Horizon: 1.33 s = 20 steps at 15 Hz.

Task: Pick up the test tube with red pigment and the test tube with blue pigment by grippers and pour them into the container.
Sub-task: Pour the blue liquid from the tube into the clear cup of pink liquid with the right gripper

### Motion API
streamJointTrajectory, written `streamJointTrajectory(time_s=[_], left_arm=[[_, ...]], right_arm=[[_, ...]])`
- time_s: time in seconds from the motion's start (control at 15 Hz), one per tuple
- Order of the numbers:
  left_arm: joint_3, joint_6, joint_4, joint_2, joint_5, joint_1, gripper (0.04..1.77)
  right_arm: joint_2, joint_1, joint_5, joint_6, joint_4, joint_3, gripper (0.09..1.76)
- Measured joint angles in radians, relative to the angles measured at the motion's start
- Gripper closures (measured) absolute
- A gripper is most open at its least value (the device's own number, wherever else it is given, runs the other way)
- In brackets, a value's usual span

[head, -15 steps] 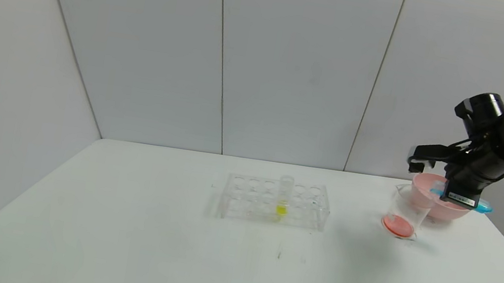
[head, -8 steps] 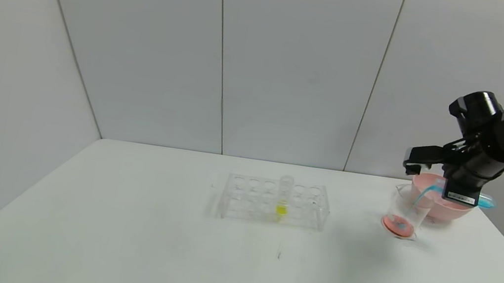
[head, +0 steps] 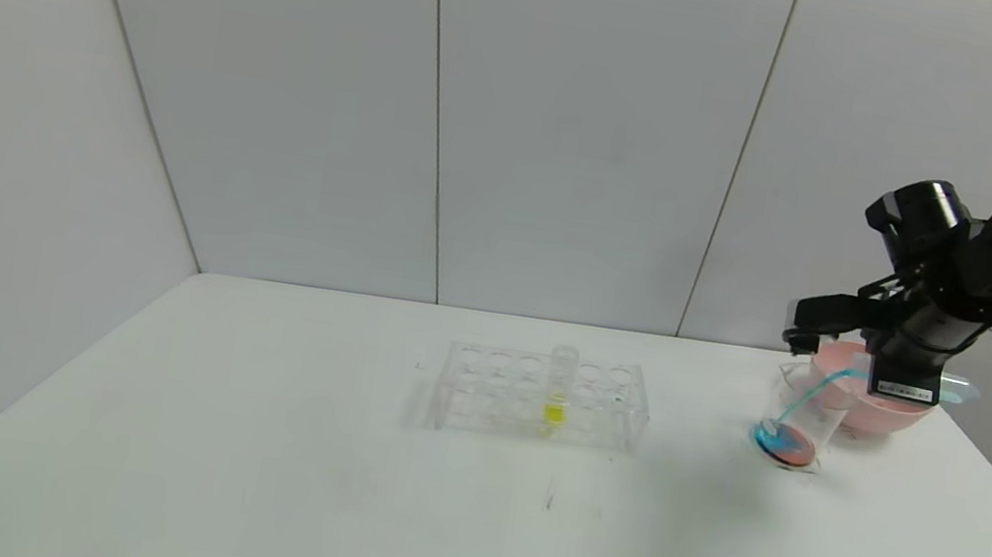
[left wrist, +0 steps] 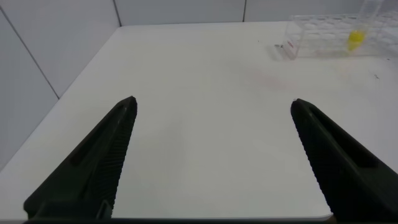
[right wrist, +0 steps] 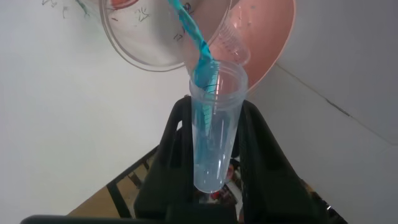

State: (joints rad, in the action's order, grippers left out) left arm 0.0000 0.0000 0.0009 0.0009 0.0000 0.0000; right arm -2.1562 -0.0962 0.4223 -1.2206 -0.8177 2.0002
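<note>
since a second ago, blue liquid has begun streaming into the beaker, where only red lay before, and the right arm has tipped its tube further over.

head view: the black right gripper (head: 906, 379), at the table's far right, is clamped on the small clear test tube with blue pigment (head: 951, 389), which lies close to level with its mouth toward the small clear glass beaker with a pouring lip (head: 802, 413). the beaker stands just beside the gripper on its left and below it, so the tube's long axis points across to the beaker's rim and the blue thread arcs down into the red pool. a wider pink plastic bowl (head: 869, 411) sits just behind, touching or nearly touching the beaker. well apart at mid-table stands a clear plastic tube rack (head: 537, 396) holding one clear tube with yellow liquid (head: 558, 388). the white table (head: 231, 475) meets pale panelled walls at the back. no full red tube shows here.

left wrist view: the black left gripper (left wrist: 214, 158) hovers with fingers wide apart over the table's near left, far from the work; the rack shows in the distance.

right wrist view: the tube (right wrist: 212, 124) is nearly drained, gripped between the fingers, its stream dropping into the beaker (right wrist: 146, 34), with an empty clear tube (right wrist: 233, 43), likely the red one, lying in the pink bowl (right wrist: 267, 37). judging by the level, the next call is holding the tilt until it empties.
</note>
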Motion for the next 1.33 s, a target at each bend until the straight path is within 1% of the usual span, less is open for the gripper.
streamJointTrajectory(time_s=[0.47,0.6,0.73,0.8,1.33], left_arm=[[0.0,0.0,0.0,0.0,0.0,0.0,0.05],[0.0,0.0,0.0,0.0,0.0,0.0,0.05],[0.0,0.0,0.0,0.0,0.0,0.0,0.05],[0.0,0.0,0.0,0.0,0.0,0.0,0.05],[0.0,0.0,0.0,0.0,0.0,0.0,0.05]], right_arm=[[0.017,-0.01,0.01,-0.085,-0.011,-0.001,1.36],[0.023,-0.018,0.023,-0.088,-0.019,-0.001,1.36],[0.026,-0.031,0.07,-0.089,-0.046,-0.001,1.36],[0.028,-0.037,0.076,-0.089,-0.051,-0.001,1.36],[0.038,-0.051,0.078,-0.082,-0.051,-0.003,1.36]])
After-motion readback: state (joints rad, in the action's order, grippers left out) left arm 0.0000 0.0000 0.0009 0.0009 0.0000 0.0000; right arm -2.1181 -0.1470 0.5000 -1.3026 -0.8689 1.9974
